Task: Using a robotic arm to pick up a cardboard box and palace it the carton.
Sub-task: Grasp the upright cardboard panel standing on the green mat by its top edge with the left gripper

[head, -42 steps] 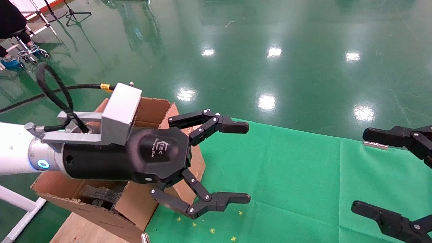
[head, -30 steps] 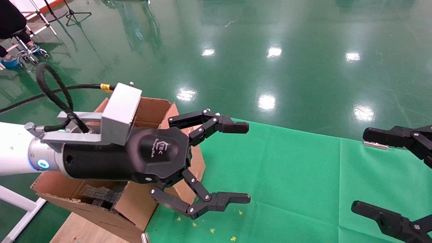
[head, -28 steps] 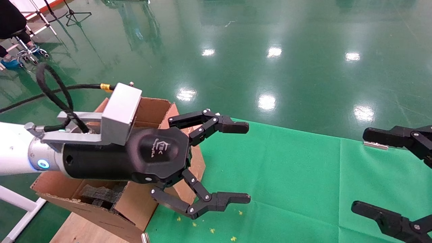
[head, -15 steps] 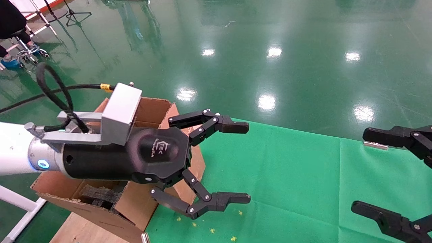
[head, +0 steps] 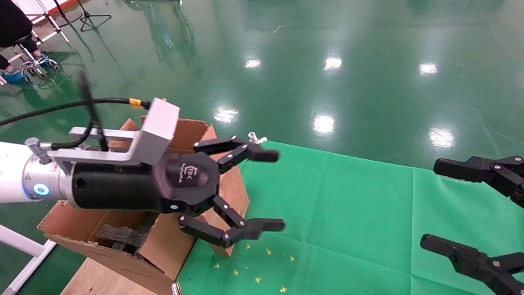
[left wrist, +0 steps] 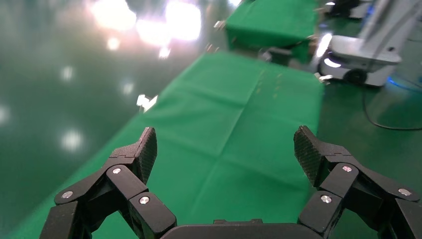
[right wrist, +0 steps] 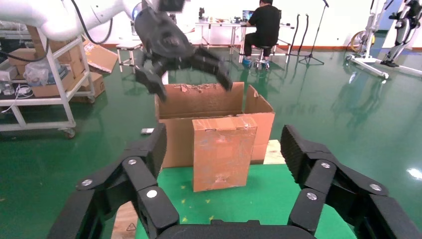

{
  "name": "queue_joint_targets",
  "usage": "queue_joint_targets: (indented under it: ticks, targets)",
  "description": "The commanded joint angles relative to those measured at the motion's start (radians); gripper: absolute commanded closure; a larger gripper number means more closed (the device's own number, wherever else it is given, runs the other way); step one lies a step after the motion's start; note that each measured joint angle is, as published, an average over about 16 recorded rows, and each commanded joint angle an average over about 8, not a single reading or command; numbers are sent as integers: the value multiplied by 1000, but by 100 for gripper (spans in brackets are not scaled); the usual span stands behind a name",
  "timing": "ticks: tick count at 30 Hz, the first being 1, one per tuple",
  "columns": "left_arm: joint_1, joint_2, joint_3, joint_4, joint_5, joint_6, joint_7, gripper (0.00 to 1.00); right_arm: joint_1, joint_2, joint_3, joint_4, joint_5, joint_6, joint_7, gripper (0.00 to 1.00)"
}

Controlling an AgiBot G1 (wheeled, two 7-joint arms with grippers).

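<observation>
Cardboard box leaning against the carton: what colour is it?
Brown, with scuffed, taped faces; the cardboard box shows best in the right wrist view.

Bright overhead lamps throw white glare spots on the glossy green floor beyond the carton. Above the carton, the left gripper and its cable are motion-blurred.

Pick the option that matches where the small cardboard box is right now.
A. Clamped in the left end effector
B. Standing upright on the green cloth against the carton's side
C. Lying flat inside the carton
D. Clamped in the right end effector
B: in the right wrist view the cardboard box stands on end on the green cloth against the carton, and both end effectors are open and empty.
</observation>
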Motion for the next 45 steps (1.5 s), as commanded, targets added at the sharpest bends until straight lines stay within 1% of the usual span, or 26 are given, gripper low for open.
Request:
queue_joint_targets:
  ticks: [1, 5, 10, 14, 20, 23, 26, 30, 37, 41, 45]
  targets:
    - [-14, -27, 15, -14, 38, -24, -64, 0, 0, 0, 0, 0, 0, 0, 0, 100]
    - [-44, -72, 43, -28, 113, -42, -175, 0, 0, 0, 0, 0, 0, 0, 0, 100]
    - [-85, -107, 76, -35, 201, -28, -254, 0, 0, 0, 0, 0, 0, 0, 0, 100]
    - [-102, -121, 90, -37, 240, -23, -278, 0, 0, 0, 0, 0, 0, 0, 0, 100]
    - [-103, -117, 93, -23, 239, -17, -278, 0, 0, 0, 0, 0, 0, 0, 0, 100]
    - [-117, -115, 106, -9, 271, -14, -311, 0, 0, 0, 0, 0, 0, 0, 0, 100]
    - [-149, -105, 128, 8, 329, -14, -381, 0, 0, 0, 0, 0, 0, 0, 0, 100]
    - [-215, -79, 166, 24, 434, -5, -492, 0, 0, 0, 0, 0, 0, 0, 0, 100]
    - [-350, -1, 243, 38, 628, 63, -646, 0, 0, 0, 0, 0, 0, 0, 0, 100]
    - [-414, 50, 283, 57, 720, 97, -702, 0, 0, 0, 0, 0, 0, 0, 0, 100]
    - [-453, 84, 302, 73, 775, 105, -724, 0, 0, 0, 0, 0, 0, 0, 0, 100]
